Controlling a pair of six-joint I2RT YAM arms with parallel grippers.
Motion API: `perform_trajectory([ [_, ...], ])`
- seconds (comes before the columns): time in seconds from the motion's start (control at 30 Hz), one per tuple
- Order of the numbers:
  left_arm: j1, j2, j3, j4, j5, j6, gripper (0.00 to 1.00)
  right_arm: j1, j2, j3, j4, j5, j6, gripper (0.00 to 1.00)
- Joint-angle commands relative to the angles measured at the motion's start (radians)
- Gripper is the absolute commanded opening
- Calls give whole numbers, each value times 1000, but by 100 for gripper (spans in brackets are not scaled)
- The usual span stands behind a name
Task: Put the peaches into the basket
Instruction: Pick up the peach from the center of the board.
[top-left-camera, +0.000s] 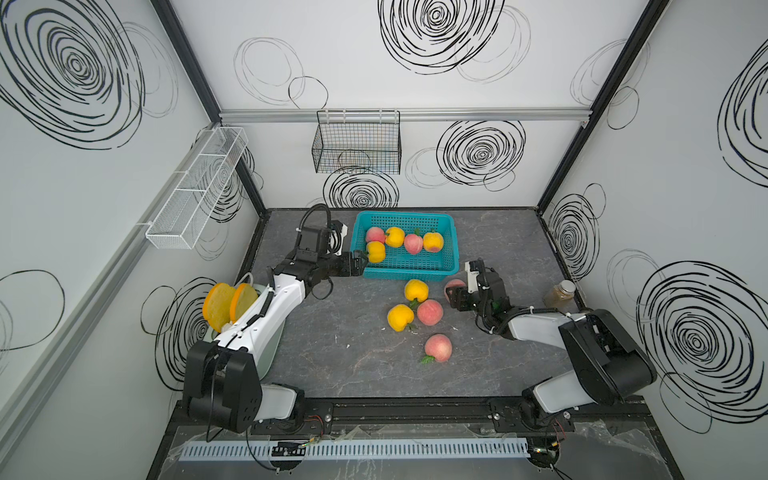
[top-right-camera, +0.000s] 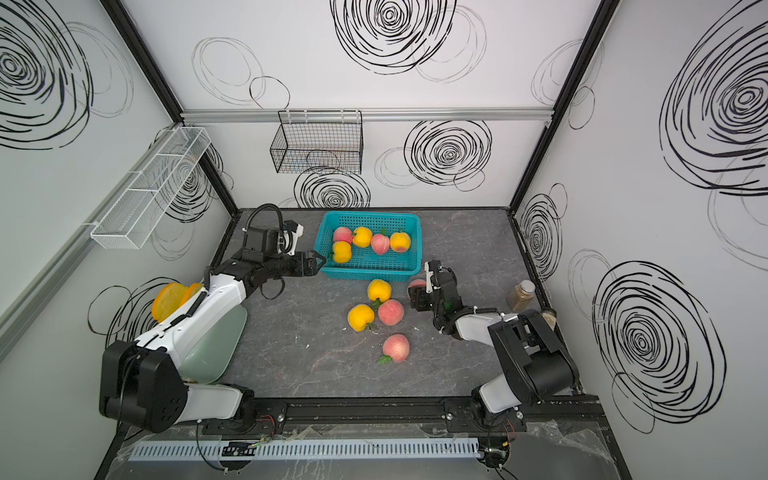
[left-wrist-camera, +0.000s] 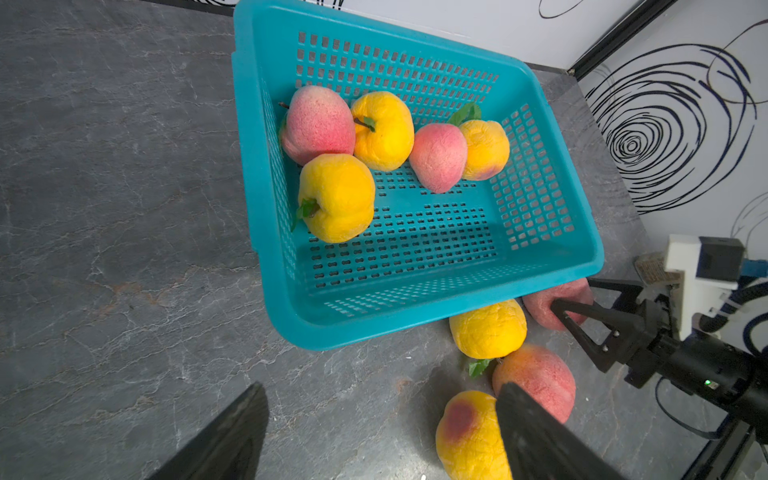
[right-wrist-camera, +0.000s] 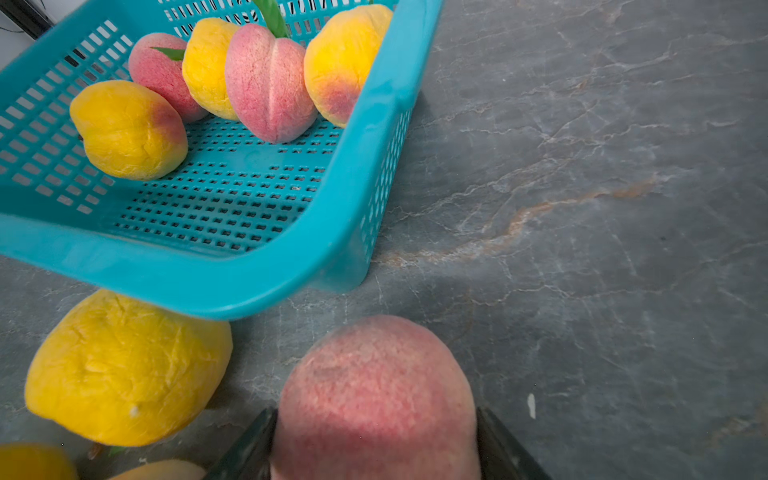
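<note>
Beside basket (right-wrist-camera: 166, 272), right gripper (right-wrist-camera: 376, 432) around peach (right-wrist-camera: 374, 370)

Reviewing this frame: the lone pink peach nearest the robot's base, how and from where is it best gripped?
Probably from straight above, with the jaws closing across the round body of the lone pink peach at its widest. It lies by itself on the table, so both flanks are free. Its leaf sticks out on the near side, so set the jaws clear of it.
</note>
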Motion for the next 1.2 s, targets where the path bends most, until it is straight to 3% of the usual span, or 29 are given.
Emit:
perform_trajectory([
  [0.0,13,8,-10,44,19,-3,90,5,13,20,-7,-13,-6,61],
  [0.07,14,7,-10,44,17,-4,90,6,10,14,-4,-19,-5,54],
  [0.3,17,7,-10,45,20,-5,90,6,-13,5,-7,-18,-9,11],
  [0.4,17,5,-12,45,19,-5,89,8,-22,-1,-5,-25,-7,1],
  [1.17,22,9,-13,50,34,-7,90,13,-204,-48,-95,-7,5,0],
])
